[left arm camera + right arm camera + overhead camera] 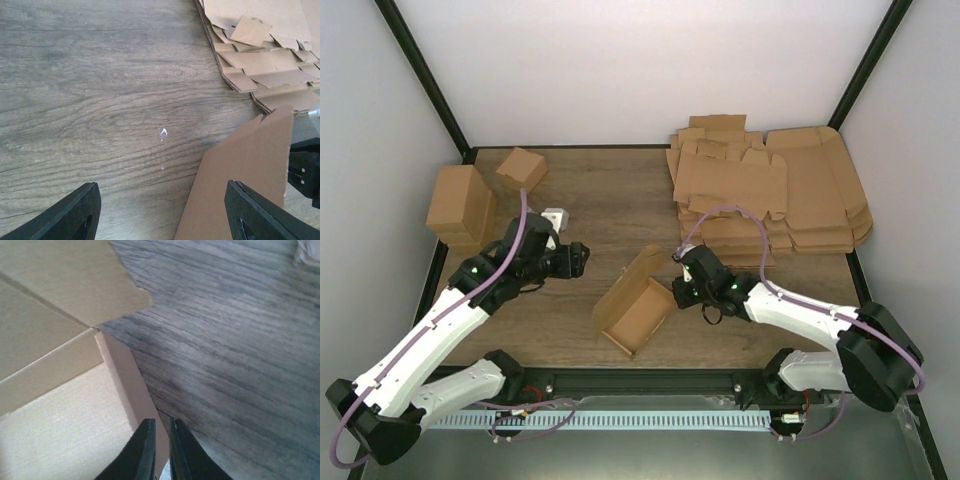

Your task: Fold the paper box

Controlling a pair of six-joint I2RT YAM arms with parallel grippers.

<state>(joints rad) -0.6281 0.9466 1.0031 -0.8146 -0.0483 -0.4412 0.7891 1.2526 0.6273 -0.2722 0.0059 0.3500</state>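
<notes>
Fingers of the right gripper (161,422) pinch a side wall of the paper box (635,305); best hinge it slowly along its crease, with the left gripper (161,190), fingers spread, clear of the raised flap (240,170)

Soft, even overhead light fills the top view: the white walls (620,70) are bright, and only faint shadows lie on the wooden table (600,200) beside the paper box (640,310). The left wrist view is sharp, with tiny glints (163,132). The right gripper (161,452) looks blurred, close to the lens.
</notes>
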